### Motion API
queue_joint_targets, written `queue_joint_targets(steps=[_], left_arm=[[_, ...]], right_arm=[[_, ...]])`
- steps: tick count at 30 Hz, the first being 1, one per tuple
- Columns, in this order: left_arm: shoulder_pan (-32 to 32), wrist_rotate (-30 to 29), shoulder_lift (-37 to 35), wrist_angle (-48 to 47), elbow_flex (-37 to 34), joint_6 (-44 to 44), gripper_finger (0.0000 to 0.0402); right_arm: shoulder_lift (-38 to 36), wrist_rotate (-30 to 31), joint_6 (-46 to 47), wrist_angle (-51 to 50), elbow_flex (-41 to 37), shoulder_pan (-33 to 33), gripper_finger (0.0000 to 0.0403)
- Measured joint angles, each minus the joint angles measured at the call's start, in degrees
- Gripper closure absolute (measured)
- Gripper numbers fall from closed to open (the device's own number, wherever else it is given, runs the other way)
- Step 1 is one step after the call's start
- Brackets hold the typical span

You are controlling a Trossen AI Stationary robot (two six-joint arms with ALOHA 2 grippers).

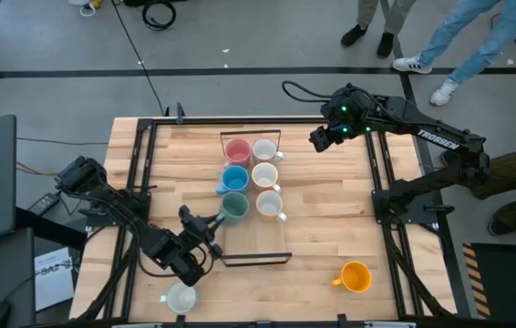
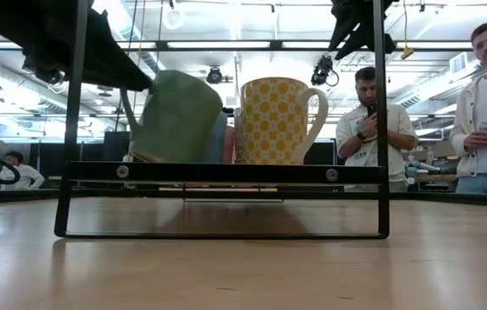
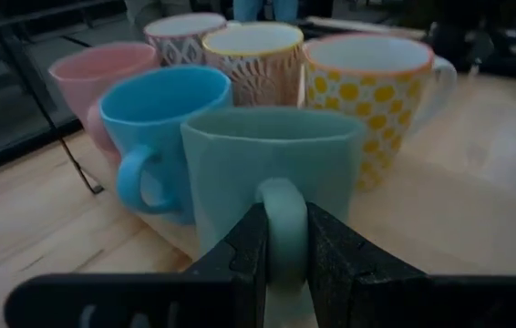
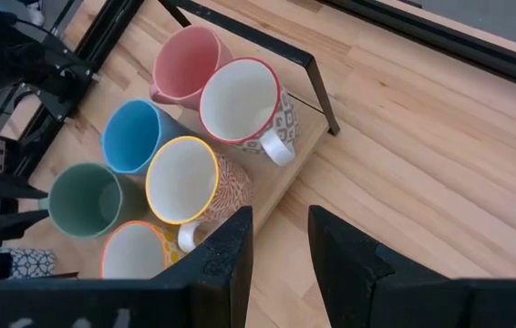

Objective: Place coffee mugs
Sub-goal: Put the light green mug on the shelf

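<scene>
Six mugs stand in two rows on a wooden board (image 1: 281, 223) inside a black frame: pink (image 1: 237, 150), blue (image 1: 234, 178) and teal green (image 1: 235, 207) in one row, three white patterned ones (image 1: 265, 176) in the other. An orange mug (image 1: 356, 277) stands apart near the table's near right corner. Another white mug (image 1: 180, 298) sits at the near edge. My left gripper (image 1: 211, 220) is shut on the teal mug's handle. My right gripper (image 1: 320, 138) hovers open above the table, right of the board's far end. My left gripper pinches the teal mug's handle (image 3: 282, 196) between its two fingers (image 3: 244, 246), coming almost level from the table's near left side. The mug (image 2: 175, 116) is tilted in the hold beside the blue mug; a frame bar hides its base.
The black metal frame (image 2: 226, 172) stands around the board, with upright posts at its corners. Bare wood lies right of the board, between it and the orange mug. Several people stand in the room beyond the table's far edge.
</scene>
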Motion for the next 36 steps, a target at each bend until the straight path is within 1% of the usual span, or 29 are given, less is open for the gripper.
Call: queue_joint_targets(steps=[6, 11, 17, 22, 28, 32, 36], left_arm=[[-0.01, 4.90, 0.06, -0.22, -0.04, 0.55, 0.0340], [0.02, 7.99, 0.13, -1.41, -0.13, 0.77, 0.0324], [1.19, 8.26, 0.14, -1.71, -0.13, 1.25, 0.0315], [3.82, 10.20, 0.14, -0.12, -0.13, 6.38, 0.0314], [7.39, 14.57, 0.14, 3.29, -0.13, 13.51, 0.0313], [8.95, 16.38, 0.13, 4.12, -0.13, 15.46, 0.0313], [9.14, 16.99, 0.13, 4.09, -0.13, 15.80, 0.0312]], right_arm=[[0.00, 0.00, -0.09, 0.01, 0.01, 0.00, 0.0289], [0.00, 0.00, -0.09, 0.00, 0.00, 0.00, 0.0289], [0.00, 0.00, -0.09, -0.01, 0.00, 0.00, 0.0289], [0.00, 0.00, -0.09, 0.00, 0.01, 0.02, 0.0289], [0.00, 0.00, -0.09, -0.01, 0.01, 0.00, 0.0289], [0.00, 0.00, -0.09, -0.01, 0.01, 0.01, 0.0289], [0.00, 0.00, -0.09, 0.00, 0.00, 0.01, 0.0289]])
